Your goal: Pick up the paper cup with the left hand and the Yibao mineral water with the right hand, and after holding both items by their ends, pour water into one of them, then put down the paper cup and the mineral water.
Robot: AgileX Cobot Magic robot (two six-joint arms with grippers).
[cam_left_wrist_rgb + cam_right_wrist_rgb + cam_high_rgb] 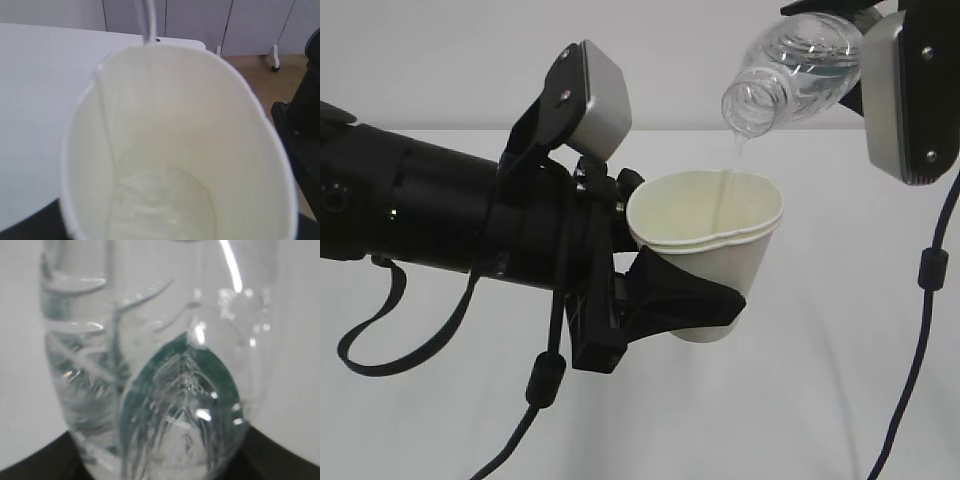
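The white paper cup (720, 250) hangs in the air above the table, upright and slightly squashed, with my left gripper (692, 288) shut on its lower half; one black finger (685, 300) wraps its front. Above and to the right, the Yibao mineral water bottle (795, 75) is tilted mouth-down, held from its base end by my right gripper (848, 45). A thin stream of water (728, 185) falls from the mouth into the cup. From the left wrist I look into the cup (200, 115), where water (160, 205) pools at the bottom. The right wrist view is filled by the bottle (165, 365) and its green label.
The white table (840, 380) lies below both arms. Black cables (920, 300) hang from each arm. In the left wrist view the table's far edge (180, 42) gives way to brown floor (265, 80), pale cabinets, and a black stand (305, 130) at right.
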